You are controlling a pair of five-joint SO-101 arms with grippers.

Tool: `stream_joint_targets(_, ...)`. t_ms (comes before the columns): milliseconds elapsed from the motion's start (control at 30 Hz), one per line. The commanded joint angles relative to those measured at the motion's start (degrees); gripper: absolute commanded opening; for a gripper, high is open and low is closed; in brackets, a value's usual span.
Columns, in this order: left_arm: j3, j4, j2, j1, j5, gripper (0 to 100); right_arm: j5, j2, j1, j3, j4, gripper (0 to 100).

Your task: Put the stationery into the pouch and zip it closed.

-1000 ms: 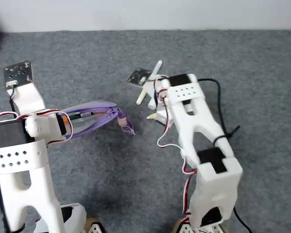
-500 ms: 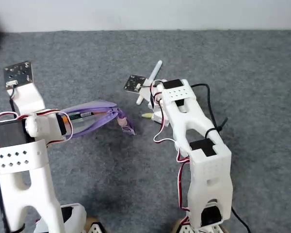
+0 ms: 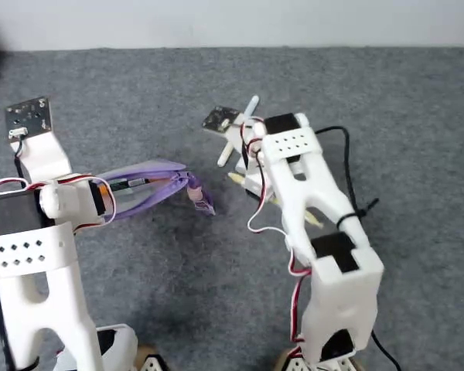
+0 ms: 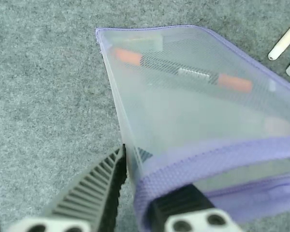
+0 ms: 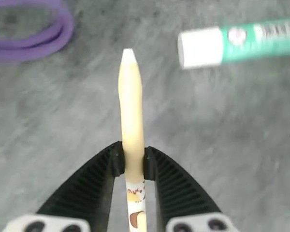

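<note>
A translucent pouch (image 3: 149, 183) with a purple zip edge hangs off the carpet, pinched at one end by my left gripper (image 4: 134, 166), which is shut on it. Through its mesh wall I see a pen with orange ends (image 4: 183, 72) inside. The pouch's mouth and purple zip pull (image 3: 201, 202) point toward the right arm. My right gripper (image 5: 133, 155) is shut on a cream pen (image 5: 130, 101), whose tip (image 3: 234, 178) sits a short way right of the zip pull. A green and white marker (image 5: 241, 41) lies on the carpet beyond the pen.
A long white pen (image 3: 240, 128) lies on the grey carpet (image 3: 402, 116) just past the right arm's wrist. The purple pouch edge (image 5: 36, 36) curves at one corner of the right wrist view. Open carpet stretches behind and to the right.
The right arm swung a little toward the pouch and then back to the right, and its open gripper closed on the cream pen. The left arm and the pouch stayed still.
</note>
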Motion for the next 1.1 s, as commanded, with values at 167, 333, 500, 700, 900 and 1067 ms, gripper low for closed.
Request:
stream_joint_targets(167, -0.13, 0.70, -0.09, 0.35, 0.44, 1, -14.24, -19.03, -1.89, -0.62, 12.88, 0.8)
stream_joint_targets(333, -0.13, 0.70, -0.09, 0.35, 0.44, 1, -20.04, -30.11, -6.81, -0.62, 17.54, 0.8)
stream_joint_targets(500, -0.13, 0.70, -0.35, 0.35, 0.35, 1, -29.98, -39.34, -12.97, -0.62, 12.88, 0.8)
stream_joint_targets(700, -0.13, 0.79, -0.35, 0.35, 0.35, 1, -46.51, -45.85, -21.32, -0.62, 3.56, 0.8)
stream_joint_targets(900, -0.13, 0.88, -0.35, 0.35, 0.35, 1, -58.20, -46.46, -25.36, -0.53, -6.90, 0.8)
stream_joint_targets(1067, -0.13, 0.88, -0.35, 0.35, 0.35, 1, -64.00, -46.37, -26.77, -0.53, -15.60, 0.8)
